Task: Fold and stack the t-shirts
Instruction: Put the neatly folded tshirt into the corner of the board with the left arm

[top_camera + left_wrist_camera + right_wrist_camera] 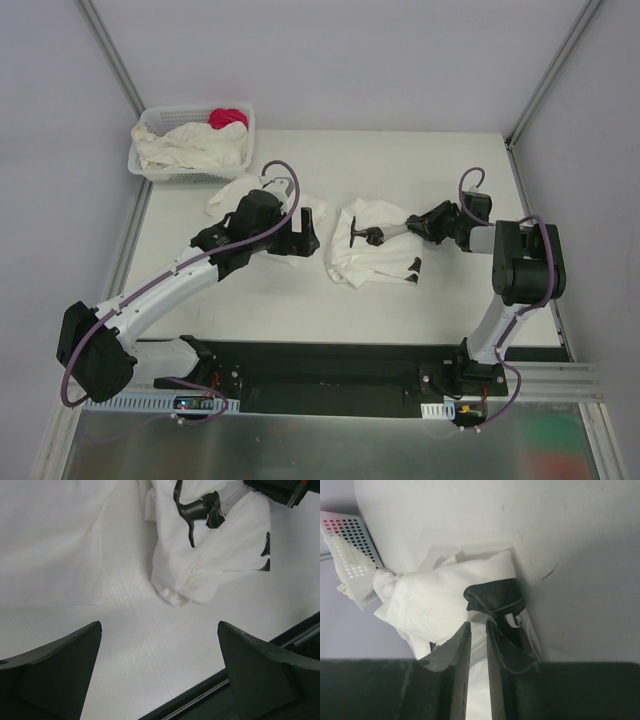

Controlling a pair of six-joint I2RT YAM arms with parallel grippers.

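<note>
right gripper (358, 237) jaws a narrow slit on the bunched t-shirt (365, 262) at table centre, cloth in the gap, can't tell if pinched or released. left gripper (310, 232) wide open and empty at the shirt's 9 o'clock, probably waiting to take an edge

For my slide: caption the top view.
Right jaws nearly shut on a crumpled shirt at centre; left jaws wide open beside a second shirt; basket of shirts at far left.

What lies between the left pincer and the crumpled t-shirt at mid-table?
Only bare table; the left wrist view shows it between the left pincer and the crumpled t-shirt.
</note>
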